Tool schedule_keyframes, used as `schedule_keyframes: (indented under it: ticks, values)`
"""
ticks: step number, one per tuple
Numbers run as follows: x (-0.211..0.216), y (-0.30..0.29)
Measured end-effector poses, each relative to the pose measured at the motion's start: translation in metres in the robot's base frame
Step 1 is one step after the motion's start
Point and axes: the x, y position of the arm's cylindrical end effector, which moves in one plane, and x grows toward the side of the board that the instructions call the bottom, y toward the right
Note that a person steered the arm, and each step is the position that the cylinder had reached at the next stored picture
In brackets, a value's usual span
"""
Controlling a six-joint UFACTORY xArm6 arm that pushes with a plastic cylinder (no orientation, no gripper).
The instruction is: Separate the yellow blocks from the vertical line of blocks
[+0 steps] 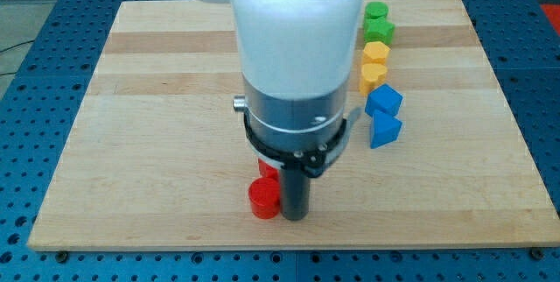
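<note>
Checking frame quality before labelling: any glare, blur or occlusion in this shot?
Camera view: even lighting, soft shadows, no harsh glare on the wooden board. The arm looms large, hiding the centre. Yellow blocks are sharp. My tip sits beside the red cylinder.

1. My tip (295, 215) sits low on the surface (157, 98), touching the red cylinder (263, 200) at its left.
2. A second red block (267, 169) peeks out behind, shape unclear.
3. At the view's right runs a vertical line: two green blocks (378, 21), two yellow blocks (374, 65), two blue blocks (383, 116).
</note>
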Motion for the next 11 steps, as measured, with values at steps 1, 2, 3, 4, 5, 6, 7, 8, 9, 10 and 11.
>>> schedule_keyframes:
  ticks: [1,2,3,4,5,6,7,8,9,10,11]
  values:
    - [0.033,0.020]
    - [0.011,0.142]
    - [-0.061,0.168]
    - [-0.135,0.198]
    - [-0.190,0.169]
    - [-0.210,0.136]
    - [-0.217,0.144]
    - [-0.219,0.186]
    - [-0.243,0.186]
    - [-0.263,0.159]
    - [-0.238,0.116]
